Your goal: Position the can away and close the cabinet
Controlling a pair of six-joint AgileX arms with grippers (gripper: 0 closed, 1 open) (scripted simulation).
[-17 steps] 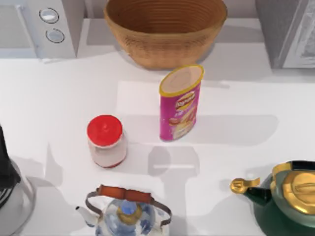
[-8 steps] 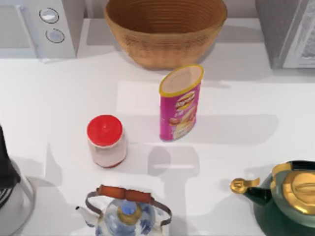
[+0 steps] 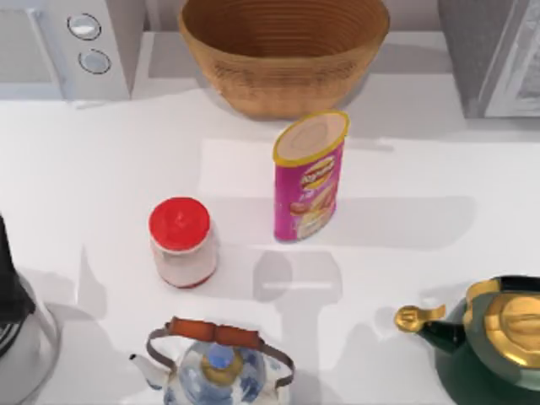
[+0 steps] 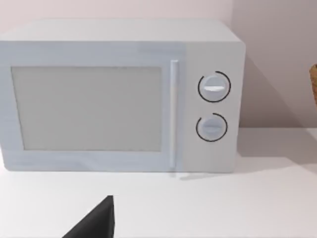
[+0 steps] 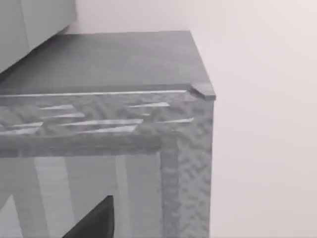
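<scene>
A tall magenta chip can (image 3: pixel 309 177) with a yellow rim and tan lid stands upright at the frame's centre. The grey cabinet (image 3: pixel 489 55) sits at the upper right corner.

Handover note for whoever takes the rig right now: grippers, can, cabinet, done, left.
Grippers: I can't tell open or shut for either; the left wrist view faces the microwave, the right wrist view the grey cabinet.
Can: upright mid-table, in front of the basket, untouched.
Cabinet at the table's back right.
Done: nothing visible.
Left: store the can, close the cabinet.
</scene>
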